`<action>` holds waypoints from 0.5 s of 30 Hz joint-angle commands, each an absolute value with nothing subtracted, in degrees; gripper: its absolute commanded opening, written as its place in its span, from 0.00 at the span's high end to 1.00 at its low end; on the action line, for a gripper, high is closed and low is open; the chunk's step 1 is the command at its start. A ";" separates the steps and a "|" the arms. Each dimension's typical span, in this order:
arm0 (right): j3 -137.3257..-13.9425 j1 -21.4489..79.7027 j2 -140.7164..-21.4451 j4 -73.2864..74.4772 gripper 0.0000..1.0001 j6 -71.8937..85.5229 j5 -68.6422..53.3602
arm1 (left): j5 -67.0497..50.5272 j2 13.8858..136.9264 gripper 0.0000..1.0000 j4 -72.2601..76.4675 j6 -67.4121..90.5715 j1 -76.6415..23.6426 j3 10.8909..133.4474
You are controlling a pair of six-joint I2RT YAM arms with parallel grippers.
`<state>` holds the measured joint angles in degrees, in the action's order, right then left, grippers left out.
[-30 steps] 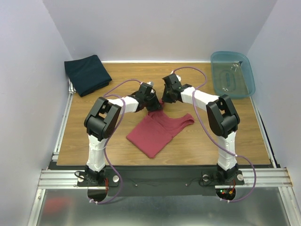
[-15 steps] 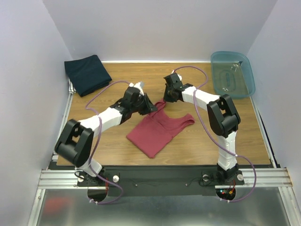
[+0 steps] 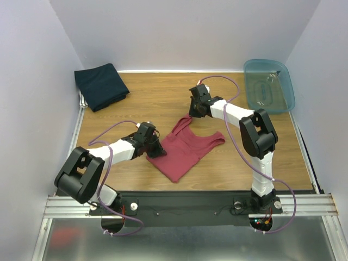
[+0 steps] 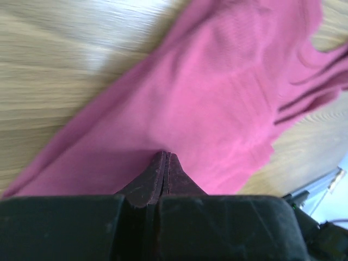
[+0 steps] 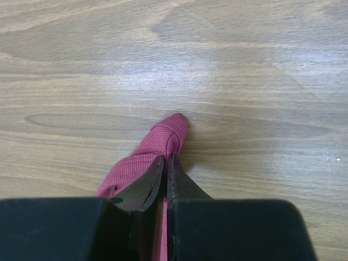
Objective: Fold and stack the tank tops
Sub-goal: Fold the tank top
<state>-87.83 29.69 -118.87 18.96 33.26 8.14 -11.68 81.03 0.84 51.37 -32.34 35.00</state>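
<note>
The maroon tank top [image 3: 185, 148] lies partly folded in the middle of the wooden table. My right gripper [image 3: 191, 114] is at its far end, shut on one shoulder strap. In the right wrist view the ribbed strap [image 5: 166, 136] sticks out past the closed gripper [image 5: 166, 160]. My left gripper [image 3: 155, 150] is at the top's left edge. In the left wrist view it is shut [image 4: 165, 156] just above the maroon cloth [image 4: 217, 98], with no cloth visible between the tips. The navy tank top [image 3: 100, 86] lies folded at the far left corner.
A translucent blue plastic tub [image 3: 274, 98] stands at the far right corner. A metal rail [image 3: 73, 147] runs along the table's left edge. White walls close in the left, back and right sides.
My left arm swung down and to the left, from the strap near the right gripper to the top's left edge. The right gripper stayed put on the strap.
</note>
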 commanded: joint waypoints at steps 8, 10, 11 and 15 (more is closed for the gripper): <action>-82.89 24.01 -111.98 9.86 1.00 29.18 3.27 | -9.31 88.24 1.00 -6.77 45.27 -25.06 37.18; -81.21 23.03 -111.88 9.06 1.00 28.66 1.16 | -9.75 89.29 1.00 -6.68 44.56 -24.61 37.26; -80.69 22.51 -111.88 8.62 1.00 28.48 0.53 | -9.67 89.64 1.00 -6.42 44.39 -24.35 37.35; -77.88 22.41 -111.19 5.19 1.00 27.95 -1.93 | -10.46 91.67 1.00 -5.98 43.95 -23.64 37.97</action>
